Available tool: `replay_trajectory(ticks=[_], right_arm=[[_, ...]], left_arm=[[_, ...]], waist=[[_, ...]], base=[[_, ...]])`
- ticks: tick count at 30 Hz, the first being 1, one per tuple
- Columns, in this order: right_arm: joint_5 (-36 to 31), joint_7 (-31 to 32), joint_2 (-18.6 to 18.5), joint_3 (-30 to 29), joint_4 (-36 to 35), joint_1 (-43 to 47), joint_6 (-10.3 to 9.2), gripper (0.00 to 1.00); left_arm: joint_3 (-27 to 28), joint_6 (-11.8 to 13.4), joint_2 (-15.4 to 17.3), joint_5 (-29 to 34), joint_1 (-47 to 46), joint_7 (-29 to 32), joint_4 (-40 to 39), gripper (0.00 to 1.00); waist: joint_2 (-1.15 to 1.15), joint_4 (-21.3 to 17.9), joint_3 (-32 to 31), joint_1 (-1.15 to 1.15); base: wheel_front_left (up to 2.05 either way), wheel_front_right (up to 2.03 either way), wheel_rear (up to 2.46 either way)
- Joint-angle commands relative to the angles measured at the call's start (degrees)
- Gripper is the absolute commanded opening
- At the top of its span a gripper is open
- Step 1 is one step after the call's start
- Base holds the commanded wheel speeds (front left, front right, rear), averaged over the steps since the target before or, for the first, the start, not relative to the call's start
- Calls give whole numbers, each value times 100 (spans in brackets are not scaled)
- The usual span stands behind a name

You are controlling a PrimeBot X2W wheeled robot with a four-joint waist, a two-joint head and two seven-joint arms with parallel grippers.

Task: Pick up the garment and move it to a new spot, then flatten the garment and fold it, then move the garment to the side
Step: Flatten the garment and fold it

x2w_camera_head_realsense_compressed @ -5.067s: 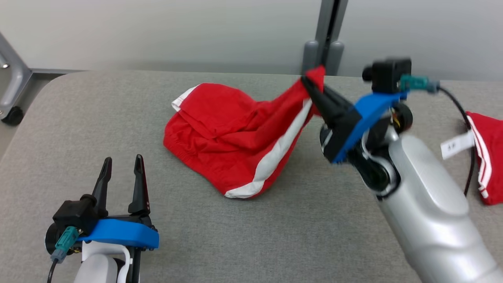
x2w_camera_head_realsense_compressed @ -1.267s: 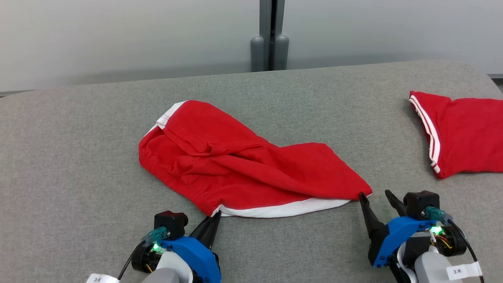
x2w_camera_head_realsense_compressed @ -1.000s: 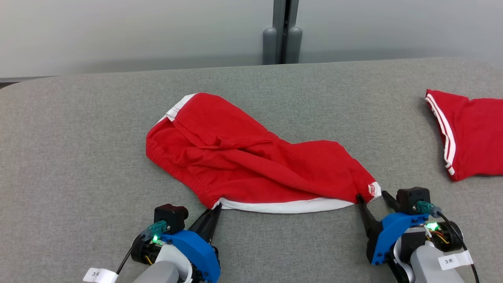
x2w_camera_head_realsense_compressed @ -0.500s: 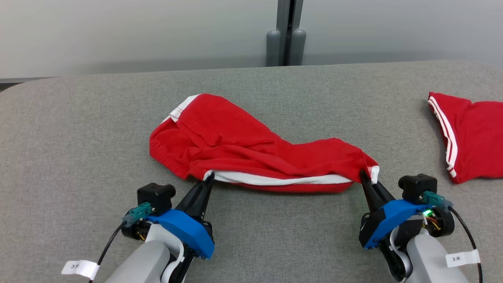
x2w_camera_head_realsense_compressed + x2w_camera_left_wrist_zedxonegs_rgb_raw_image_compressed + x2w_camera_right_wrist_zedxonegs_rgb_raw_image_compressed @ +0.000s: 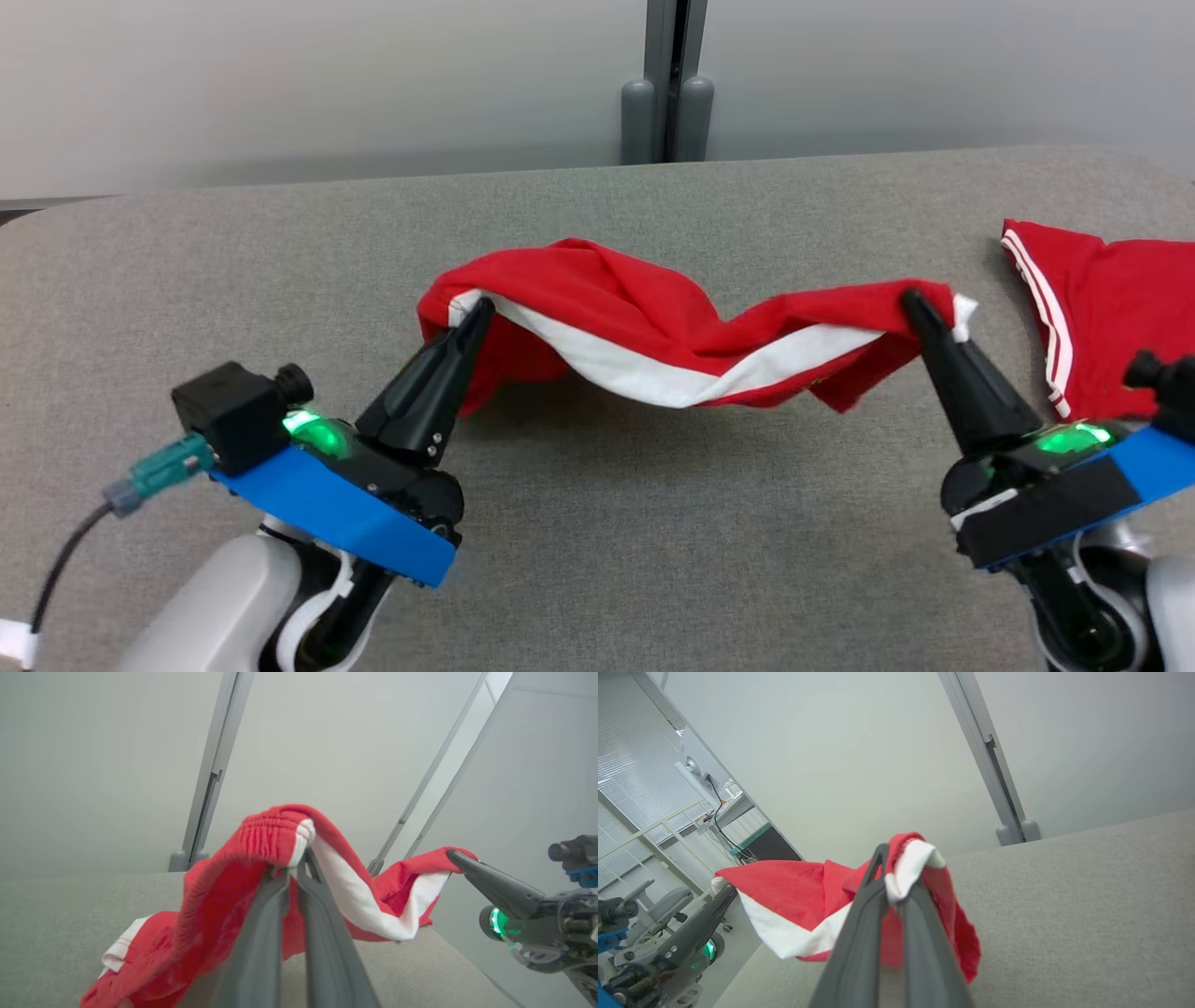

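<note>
The grey desk (image 5: pixel 597 541) spans the head view. Above its middle the red garment (image 5: pixel 644 308) hangs strung between the two tools. It sags in the middle, with its white band (image 5: pixel 653 378) facing the robot and a shadow on the desk beneath. A second red garment (image 5: pixel 1111 308) lies flat near the desk's right edge. The left tool (image 5: pixel 478 313) is closed tight on the garment's left end. The right tool (image 5: pixel 910 303) is closed tight on its right end, by a white corner.

We have pale grey forearms (image 5: pixel 219 607), blue wrist plates (image 5: pixel 336 518), long black tapered fingers (image 5: pixel 425 392), green lights (image 5: pixel 319 435) and a teal-plugged cable (image 5: pixel 67 551).
</note>
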Motion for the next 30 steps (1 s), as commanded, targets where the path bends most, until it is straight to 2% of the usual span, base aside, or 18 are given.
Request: replay_trajectory(ticks=[1, 5, 8, 13, 16, 19, 23, 27, 30], right_arm=[[69, 144, -45, -101, -241, -15, 1, 0], [-15, 561, -157, -256, -708, -557, 1, 0], [-45, 830, -88, -298, -629, -1218, 1, 0], [-24, 1071, 100, -469, 330, -2785, 1, 0], [-132, 912, 183, -634, 1108, -3849, 1, 0], [-396, 442, 244, -729, 1882, -4886, 1, 0], [-544, -499, 260, -754, 2643, -6010, 0, 0], [-465, -1275, 266, -581, 3254, -6524, 0, 0], [-413, -1478, 269, -342, 3677, -6403, 1, 0]], left_arm=[[112, 76, 132, -172, 8, 192, -330, 0], [370, 254, 563, -475, -358, 856, -1039, 0], [505, 371, 784, -600, -782, 1344, -1112, 0], [697, 492, 888, -877, -1851, 2099, -654, 0], [806, 549, 845, -863, -2616, 2353, -164, 0], [926, 540, 758, -677, -3449, 2327, 326, 0], [1064, 455, 606, -314, -4434, 1959, 916, 0], [1039, 281, 440, -16, -5024, 1465, 1363, 0], [933, 149, 314, 90, -5021, 1152, 1659, 0]], waist=[[0, 5, 54, 0], [0, -2, 267, 0], [0, -38, 483, 0], [0, -130, 1048, 0], [0, -208, 1466, 0], [0, -275, 1815, 0], [0, -352, 2123, 0], [0, -399, 2266, 0], [0, -421, 2322, 0]], base=[[0, 0, 0], [0, 0, 0], [0, 0, 0], [0, 0, 0], [0, 0, 0], [0, 0, 0], [0, 0, 0], [0, 0, 0], [0, 0, 0]])
